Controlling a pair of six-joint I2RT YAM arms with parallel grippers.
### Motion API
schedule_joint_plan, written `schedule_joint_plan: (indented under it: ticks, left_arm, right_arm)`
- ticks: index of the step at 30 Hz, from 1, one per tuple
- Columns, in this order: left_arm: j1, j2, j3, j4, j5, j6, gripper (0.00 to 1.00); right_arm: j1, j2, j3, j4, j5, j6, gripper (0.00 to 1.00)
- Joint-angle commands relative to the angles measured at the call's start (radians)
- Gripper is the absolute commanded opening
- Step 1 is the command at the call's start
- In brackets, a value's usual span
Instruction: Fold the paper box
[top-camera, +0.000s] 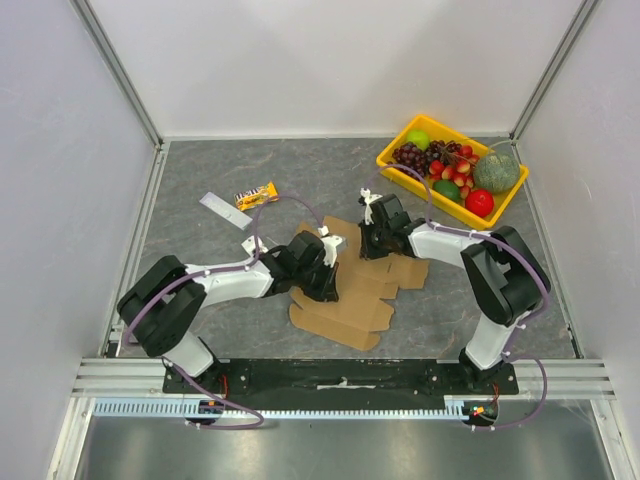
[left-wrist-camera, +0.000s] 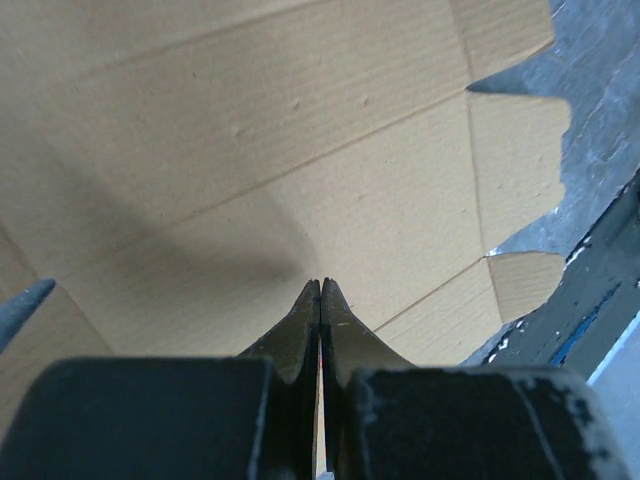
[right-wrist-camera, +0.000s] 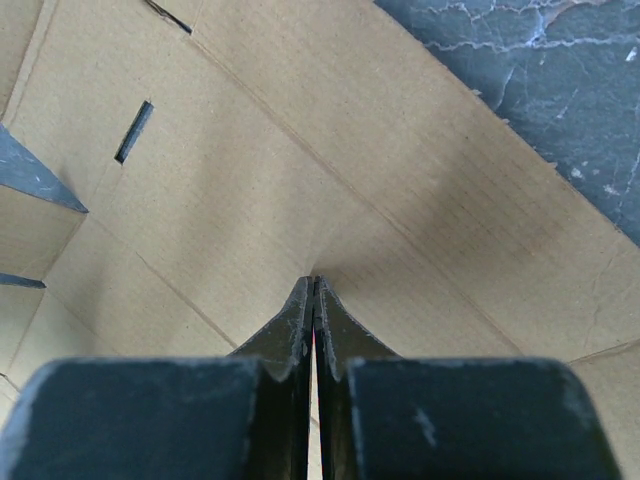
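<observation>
Because the paper box (top-camera: 345, 300) is a flat sheet of thin corrugated cardboard, it should be light and stiff across its panels. It should bend readily along the pressed creases, and its small flaps would dent or tear easily. It lies spread open on the tabletop (top-camera: 230, 170), about midway between the left and right edges and nearer the near edge than the far one. The left tool (left-wrist-camera: 320, 285) is closed, fingertips together with nothing visibly between them, its tip down at a broad panel. The right tool (right-wrist-camera: 314, 282) is likewise closed and empty, its tip at a panel close to a crease. The sheet will probably slide when pushed, so one tool should pin a panel while the other takes a flap by its free edge, close to the fold line.
</observation>
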Motion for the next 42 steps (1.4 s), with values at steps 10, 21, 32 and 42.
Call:
schedule_joint_plan:
  ticks: [10,21,32,42]
  left_arm:
    - [-0.008,0.095,-0.052,0.153,0.005,-0.058,0.02]
    - [-0.001,0.169,0.009,0.144,-0.061,-0.014,0.02]
    - [0.027,0.164,-0.003,0.129,-0.107,0.016,0.02]
    - [0.032,0.069,0.035,0.094,-0.093,0.025,0.21]
  right_arm:
    - [0.007,0.074,0.016,0.011,0.105,-0.004,0.04]
    - [0.007,0.108,0.062,0.009,0.191,0.002,0.04]
    - [0.005,0.113,0.072,-0.009,0.252,0.013,0.04]
    - [0.005,0.009,0.129,-0.029,0.177,-0.032,0.22]
